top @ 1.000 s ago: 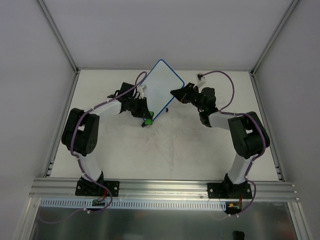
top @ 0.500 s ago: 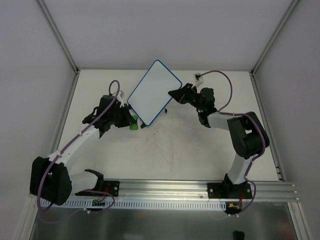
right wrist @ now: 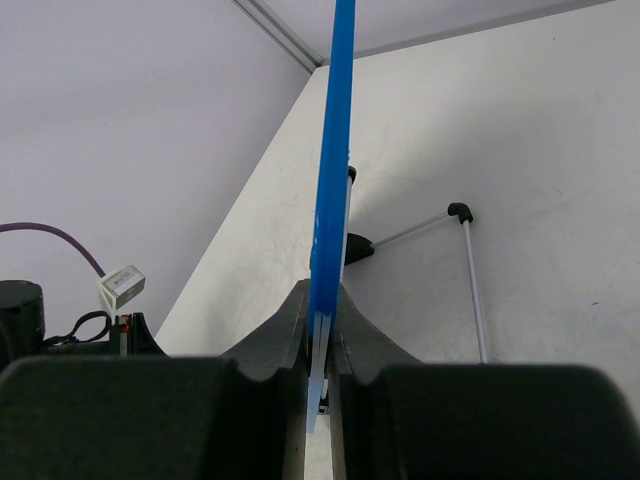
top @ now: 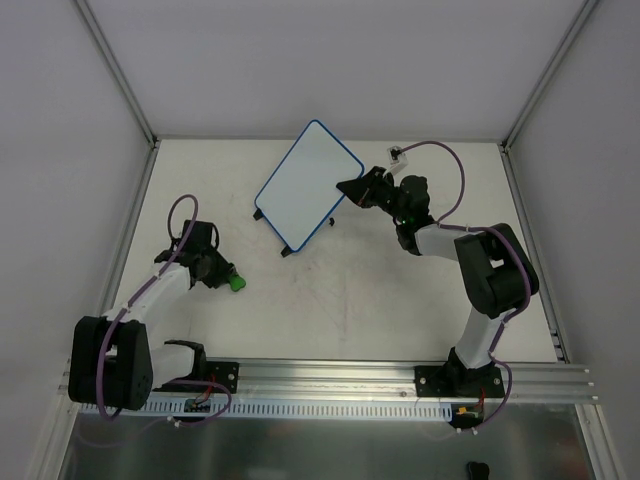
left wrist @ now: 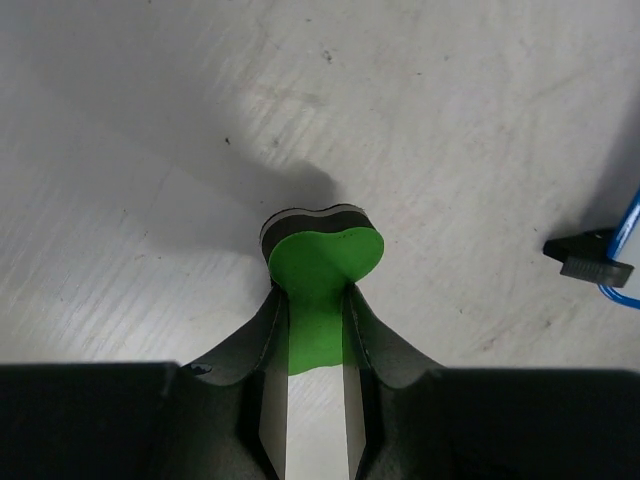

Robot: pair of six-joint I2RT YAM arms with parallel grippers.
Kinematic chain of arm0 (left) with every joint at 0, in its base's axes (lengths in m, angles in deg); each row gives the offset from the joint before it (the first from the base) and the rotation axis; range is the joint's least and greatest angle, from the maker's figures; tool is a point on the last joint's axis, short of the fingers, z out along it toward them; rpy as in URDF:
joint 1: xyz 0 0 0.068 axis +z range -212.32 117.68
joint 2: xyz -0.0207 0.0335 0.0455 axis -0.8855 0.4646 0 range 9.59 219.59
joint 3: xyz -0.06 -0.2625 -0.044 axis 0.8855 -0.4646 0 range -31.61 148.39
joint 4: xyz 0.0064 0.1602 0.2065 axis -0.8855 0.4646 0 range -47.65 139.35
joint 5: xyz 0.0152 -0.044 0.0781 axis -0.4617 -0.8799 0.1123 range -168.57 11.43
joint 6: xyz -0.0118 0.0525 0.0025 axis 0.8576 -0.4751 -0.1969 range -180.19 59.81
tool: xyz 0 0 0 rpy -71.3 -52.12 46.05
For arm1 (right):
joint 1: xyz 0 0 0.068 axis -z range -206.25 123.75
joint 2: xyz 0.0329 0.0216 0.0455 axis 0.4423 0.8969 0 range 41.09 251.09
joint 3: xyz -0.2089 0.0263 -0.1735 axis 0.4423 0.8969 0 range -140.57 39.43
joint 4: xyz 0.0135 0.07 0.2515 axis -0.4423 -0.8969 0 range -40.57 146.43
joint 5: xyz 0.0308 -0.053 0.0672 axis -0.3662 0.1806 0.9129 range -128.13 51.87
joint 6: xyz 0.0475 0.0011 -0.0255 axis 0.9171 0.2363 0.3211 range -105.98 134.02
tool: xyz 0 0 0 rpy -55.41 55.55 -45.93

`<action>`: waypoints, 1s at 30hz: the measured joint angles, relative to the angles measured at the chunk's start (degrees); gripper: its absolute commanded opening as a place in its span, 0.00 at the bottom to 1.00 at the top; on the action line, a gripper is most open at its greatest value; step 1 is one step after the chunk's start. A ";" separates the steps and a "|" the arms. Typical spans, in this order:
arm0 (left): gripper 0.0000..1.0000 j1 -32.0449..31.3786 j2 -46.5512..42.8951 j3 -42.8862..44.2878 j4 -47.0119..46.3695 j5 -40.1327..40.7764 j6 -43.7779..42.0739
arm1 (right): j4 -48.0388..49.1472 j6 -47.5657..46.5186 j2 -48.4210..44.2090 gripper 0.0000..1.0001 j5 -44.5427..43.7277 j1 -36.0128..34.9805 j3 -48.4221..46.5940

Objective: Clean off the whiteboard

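The whiteboard (top: 308, 185) is white with a thin blue rim and stands tilted at the back middle of the table, its face blank. My right gripper (top: 350, 189) is shut on its right edge. In the right wrist view the blue rim (right wrist: 330, 170) runs edge-on between the shut jaws of the right gripper (right wrist: 320, 300). My left gripper (top: 226, 279) sits low at the near left, well apart from the board, shut on a green eraser (top: 237, 283). The left wrist view shows the left gripper (left wrist: 312, 297) holding the green, heart-shaped, black-backed eraser (left wrist: 325, 255) just above the table.
A thin wire leg (right wrist: 472, 285) with a black foot (right wrist: 459, 211) props the board behind. One black foot (left wrist: 588, 258) of the board shows at the left wrist view's right edge. White walls and aluminium posts (top: 118, 70) enclose the table; a rail (top: 330, 375) runs along the near edge.
My left arm has drawn back from the board's lower left edge to the near left, carrying the eraser. The board tipped flatter early on. The right arm held still.
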 measured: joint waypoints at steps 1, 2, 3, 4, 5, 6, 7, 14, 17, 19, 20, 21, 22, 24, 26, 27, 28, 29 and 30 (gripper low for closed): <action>0.00 0.37 1.18 0.00 0.04 -0.02 0.57 | 0.00 0.00 0.00 0.00 0.00 0.00 0.00; 0.00 0.66 2.32 0.04 0.15 -0.09 0.90 | 0.00 0.00 0.00 0.00 0.00 0.00 0.00; 0.03 0.66 3.21 0.17 0.42 -0.07 1.05 | 0.00 0.00 0.00 0.00 0.00 0.00 0.00; 0.12 0.66 4.39 0.42 0.61 -0.13 1.11 | 0.00 0.00 0.00 0.00 0.00 0.00 0.00; 0.20 0.66 5.27 0.59 0.66 -0.20 1.11 | 0.00 0.00 0.00 0.00 0.00 0.00 0.00; 0.24 0.66 6.08 0.87 0.85 -0.42 1.07 | 0.00 0.00 0.00 0.00 -0.02 0.00 0.00; 0.27 0.66 6.86 1.36 1.03 -0.74 0.92 | 0.00 0.00 0.00 0.00 -0.02 0.00 0.00; 0.60 0.68 8.98 2.78 1.03 -2.14 0.00 | 0.00 0.00 0.00 0.00 -0.02 0.00 0.00; 0.66 1.01 8.00 2.78 1.05 -2.54 -0.07 | 0.00 0.00 0.00 0.00 -0.02 0.00 0.00; 0.67 1.03 6.82 2.78 1.09 -2.49 -0.26 | 0.00 0.00 0.00 0.00 0.00 0.00 0.00; 0.68 1.03 6.23 2.78 1.09 -2.51 -0.31 | 0.00 0.00 0.00 0.00 -0.02 0.00 0.00; 0.69 1.03 5.51 2.78 1.09 -2.51 -0.48 | 0.00 0.00 0.00 0.00 -0.02 0.00 0.00; 0.70 1.03 4.81 2.78 1.07 -2.54 -0.72 | 0.00 0.00 0.00 0.00 -0.02 0.00 0.00; 0.74 1.03 3.78 2.78 1.01 -2.82 -1.55 | 0.00 0.00 0.00 0.02 0.00 0.00 0.00; 0.80 1.03 2.95 2.78 0.57 -4.02 -4.26 | 0.00 0.00 0.00 0.05 -0.02 0.00 0.00; 0.84 1.03 2.32 2.69 -0.07 -4.39 -5.64 | 0.00 0.00 0.00 0.08 0.00 0.00 0.00; 0.86 1.03 1.49 2.45 -0.85 -4.55 -6.99 | 0.00 0.00 0.00 0.09 0.00 0.00 0.00; 0.89 1.03 0.39 2.12 -1.55 -4.63 -7.96 | 0.00 0.00 0.00 0.10 0.00 0.00 0.00; 0.91 1.03 -0.72 1.64 -2.23 -4.66 -8.63 | 0.00 0.00 0.00 0.14 0.00 0.00 0.00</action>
